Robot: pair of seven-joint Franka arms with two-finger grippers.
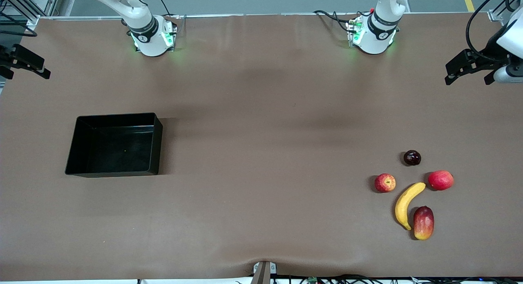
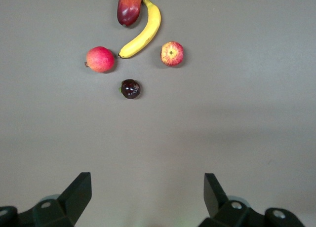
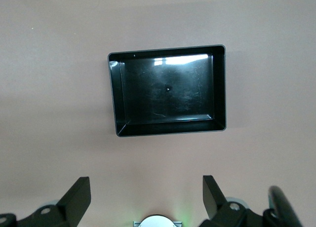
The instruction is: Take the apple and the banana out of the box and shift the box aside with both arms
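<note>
The yellow banana (image 1: 405, 204) and the small red apple with yellowish streaks (image 1: 385, 182) lie on the brown table toward the left arm's end, near the front camera. Both show in the left wrist view, banana (image 2: 142, 33) and apple (image 2: 172, 53). The black box (image 1: 114, 145) stands empty toward the right arm's end and also shows in the right wrist view (image 3: 168, 91). My left gripper (image 2: 148, 192) hangs high over bare table, open and empty; it also shows in the front view (image 1: 469, 77). My right gripper (image 3: 146, 195) is likewise open, empty and high, as the front view (image 1: 24, 73) shows.
A dark purple plum (image 1: 412, 157), a plain red round fruit (image 1: 440, 180) and a red-yellow mango (image 1: 423, 222) lie around the banana. The two arm bases (image 1: 151, 39) (image 1: 372, 36) stand at the table's edge farthest from the front camera.
</note>
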